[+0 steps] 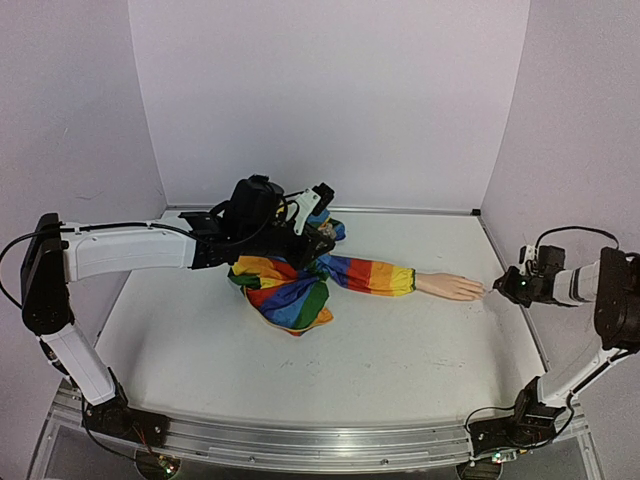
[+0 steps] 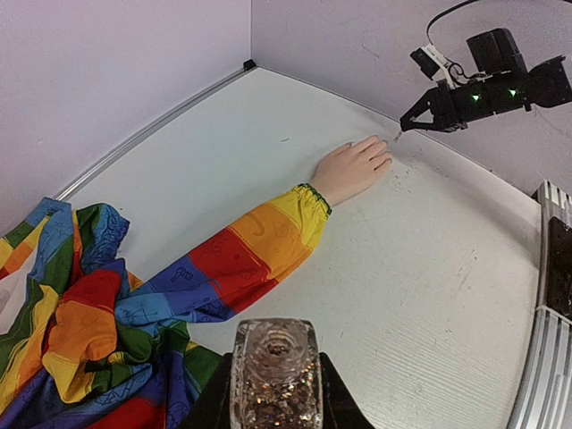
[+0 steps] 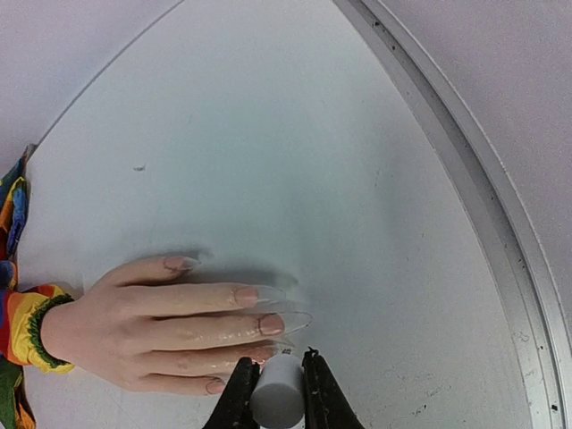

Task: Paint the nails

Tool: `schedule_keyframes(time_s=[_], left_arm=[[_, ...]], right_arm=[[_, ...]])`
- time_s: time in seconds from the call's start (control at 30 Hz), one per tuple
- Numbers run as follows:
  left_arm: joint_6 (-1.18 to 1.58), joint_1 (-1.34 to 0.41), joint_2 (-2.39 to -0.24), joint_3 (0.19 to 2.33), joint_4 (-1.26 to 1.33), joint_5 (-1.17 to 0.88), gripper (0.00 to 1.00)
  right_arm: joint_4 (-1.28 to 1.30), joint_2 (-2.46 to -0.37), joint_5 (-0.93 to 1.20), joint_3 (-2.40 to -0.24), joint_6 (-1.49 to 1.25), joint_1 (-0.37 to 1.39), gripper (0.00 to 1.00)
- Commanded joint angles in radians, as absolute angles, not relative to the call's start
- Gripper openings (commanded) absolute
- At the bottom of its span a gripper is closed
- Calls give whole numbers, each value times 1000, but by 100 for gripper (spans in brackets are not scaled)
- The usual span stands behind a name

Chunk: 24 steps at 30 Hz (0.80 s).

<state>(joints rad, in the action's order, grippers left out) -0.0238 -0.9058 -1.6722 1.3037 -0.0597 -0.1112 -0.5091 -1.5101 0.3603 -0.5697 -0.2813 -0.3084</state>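
A pale peach mannequin hand [image 1: 450,287] ends a rainbow-striped sleeve [image 1: 365,273] and lies flat on the white table; it also shows in the left wrist view [image 2: 351,168] and the right wrist view [image 3: 152,331]. Its nails [image 3: 271,323] are long and clear. My right gripper [image 1: 505,286] is shut on a grey cylindrical brush cap [image 3: 276,393], right at the fingertips, over the ring finger's nail. My left gripper [image 1: 320,225] is shut on an open clear bottle of glitter polish [image 2: 275,374], held above the bunched sleeve cloth.
The bunched rainbow cloth [image 1: 285,292] lies mid-table under the left arm. Lilac walls close in the back and sides. A metal rail [image 3: 465,197] runs along the table's right edge near the right gripper.
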Motion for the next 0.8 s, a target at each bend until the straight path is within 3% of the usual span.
schedule_keyframes(time_s=[0.0,0.33,0.77], left_arm=[[5,-901,-1615,1324,-7,-134,0],[31,-902,-1531,1261,-7,-193,0],[82,-902,-1477,1214,-6,-285,0]], right_arm=[[-469,-1453,395,-583,-285,-300,0],[-526,-1448,479,-576,-299,-296,0],[-488,-1418,436,-559,-285,-297,0]])
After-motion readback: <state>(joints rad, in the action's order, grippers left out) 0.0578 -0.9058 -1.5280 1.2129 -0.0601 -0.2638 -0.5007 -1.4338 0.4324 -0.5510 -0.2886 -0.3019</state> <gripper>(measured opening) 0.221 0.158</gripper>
